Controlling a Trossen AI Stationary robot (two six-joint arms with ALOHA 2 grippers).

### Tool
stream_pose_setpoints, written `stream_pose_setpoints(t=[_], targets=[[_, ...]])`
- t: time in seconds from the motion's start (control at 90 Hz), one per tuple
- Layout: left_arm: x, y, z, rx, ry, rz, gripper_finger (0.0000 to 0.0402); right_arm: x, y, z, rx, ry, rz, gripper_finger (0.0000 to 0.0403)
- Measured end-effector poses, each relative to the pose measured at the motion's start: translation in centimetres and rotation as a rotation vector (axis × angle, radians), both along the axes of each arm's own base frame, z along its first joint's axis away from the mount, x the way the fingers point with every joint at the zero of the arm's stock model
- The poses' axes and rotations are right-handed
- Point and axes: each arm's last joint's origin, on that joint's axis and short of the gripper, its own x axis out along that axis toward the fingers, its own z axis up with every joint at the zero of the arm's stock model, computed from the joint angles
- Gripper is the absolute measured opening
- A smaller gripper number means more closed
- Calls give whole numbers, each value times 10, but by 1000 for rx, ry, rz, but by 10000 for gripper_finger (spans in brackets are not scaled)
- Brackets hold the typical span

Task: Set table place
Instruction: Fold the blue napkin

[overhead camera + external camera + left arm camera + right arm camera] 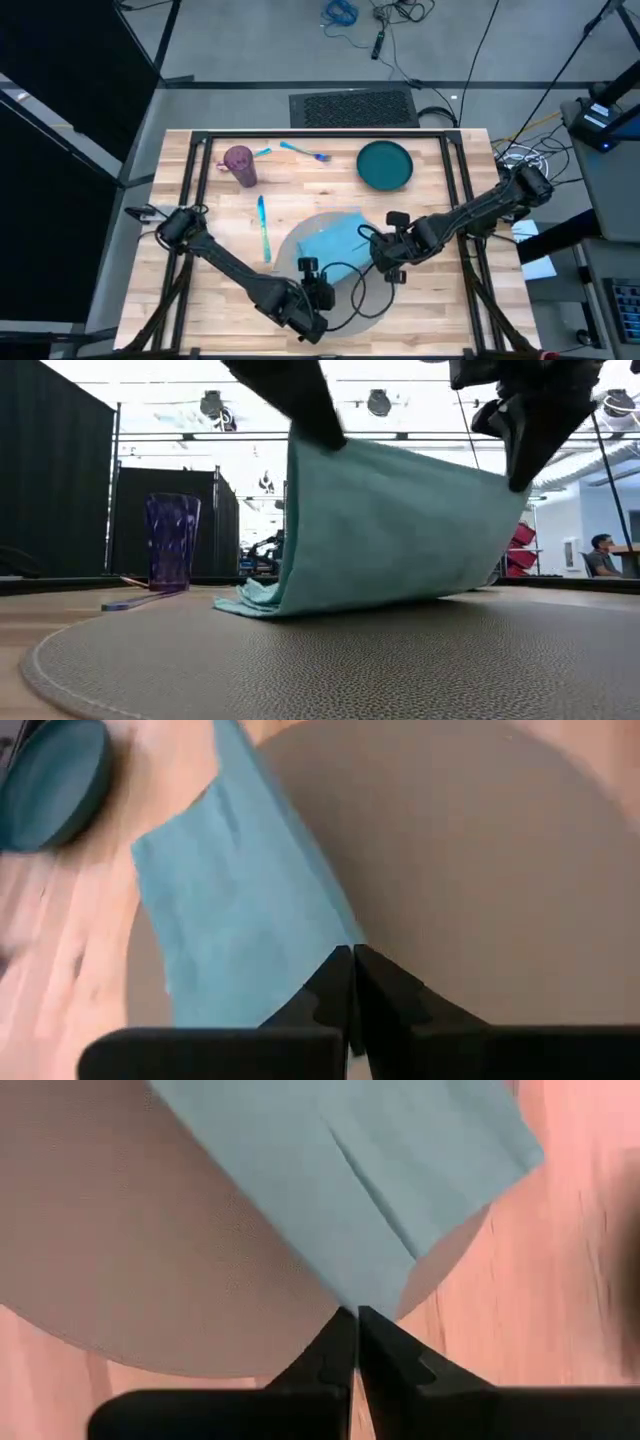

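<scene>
1. The table [225,215] was a light butcher-block top.
2. A round grey placemat [375,300] lay at the middle of its near edge.
3. A purple cup [240,166], blue cutlery [305,152] and a teal plate [385,165] stood along the far edge.
4. Another blue utensil [263,228] lay left of the placemat.

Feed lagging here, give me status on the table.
Left gripper and right gripper both shut on teal napkin, lifting it over grey placemat. Far edge drags on the mat. Plate clear.

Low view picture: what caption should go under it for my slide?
Both grippers hold a teal napkin above the grey placemat.
</scene>
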Motion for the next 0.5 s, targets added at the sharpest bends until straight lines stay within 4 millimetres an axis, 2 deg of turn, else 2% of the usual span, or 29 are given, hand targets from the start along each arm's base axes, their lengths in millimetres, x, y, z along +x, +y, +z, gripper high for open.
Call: stream_pose_setpoints(t=[0.222,0.5], targets=[[0,12,-13,11,31,43,0,19,-25,1,-6,-78,5,0],[-6,27,-31,52,98,111,0,37,-55,-12,-1,-51,5,0]])
